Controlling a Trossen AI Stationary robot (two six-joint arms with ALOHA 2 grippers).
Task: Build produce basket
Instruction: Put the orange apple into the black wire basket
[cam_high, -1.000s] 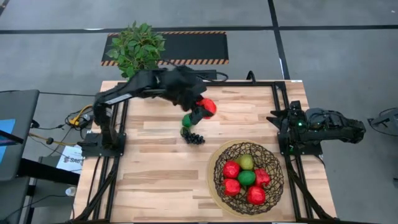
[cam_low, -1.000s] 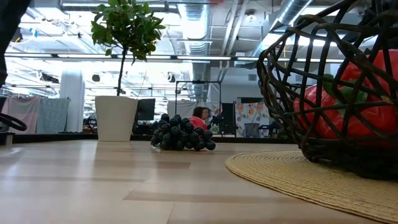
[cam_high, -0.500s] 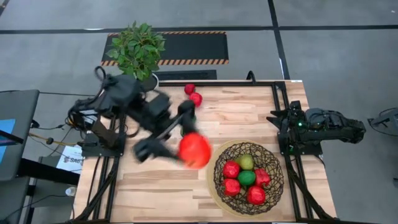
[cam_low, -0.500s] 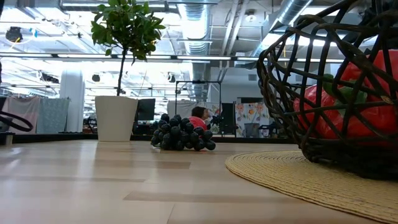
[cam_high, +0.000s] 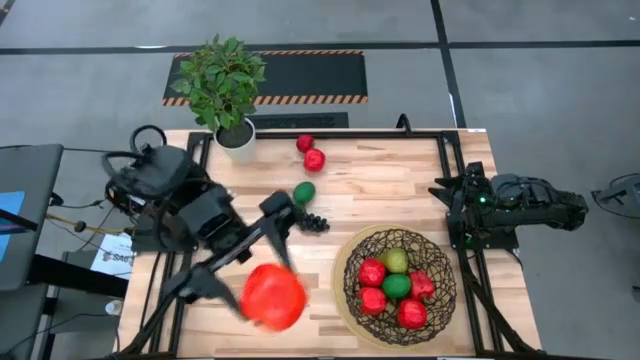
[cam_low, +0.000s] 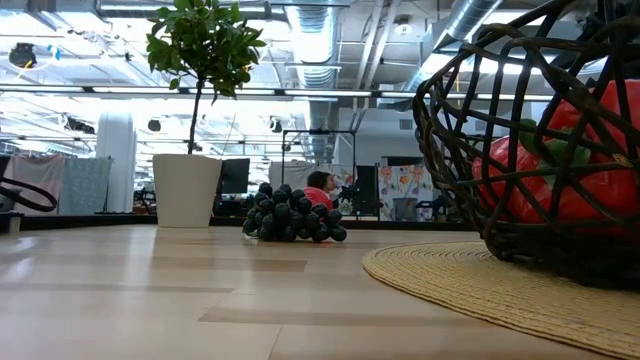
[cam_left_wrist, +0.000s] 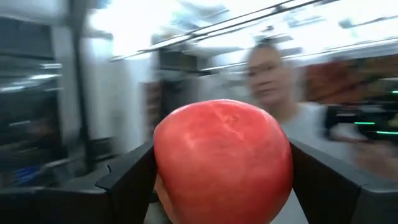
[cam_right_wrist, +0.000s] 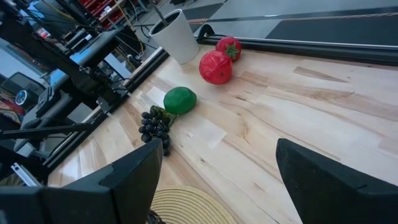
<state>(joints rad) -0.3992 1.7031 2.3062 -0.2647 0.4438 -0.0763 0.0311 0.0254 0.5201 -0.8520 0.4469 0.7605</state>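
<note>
Since half a second ago, your left tool (cam_high: 262, 285) has swung its red apple (cam_high: 273, 297) from beside the basket (cam_high: 347, 300) out toward the table's (cam_high: 400, 190) near left, high up. You hold the apple squeezed between both fingers, lifted to clear the rim. The basket sits at the near right with six pieces in it. The grapes (cam_high: 315, 222), lime (cam_high: 304, 192) and two red pieces (cam_high: 314, 159) wait behind. Your right tool (cam_right_wrist: 211, 186) rests at the right edge, spread wide.

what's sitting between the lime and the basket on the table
The grapes lie between the lime and the basket, touching only the lime in the high view; otherwise bare wood.
</note>
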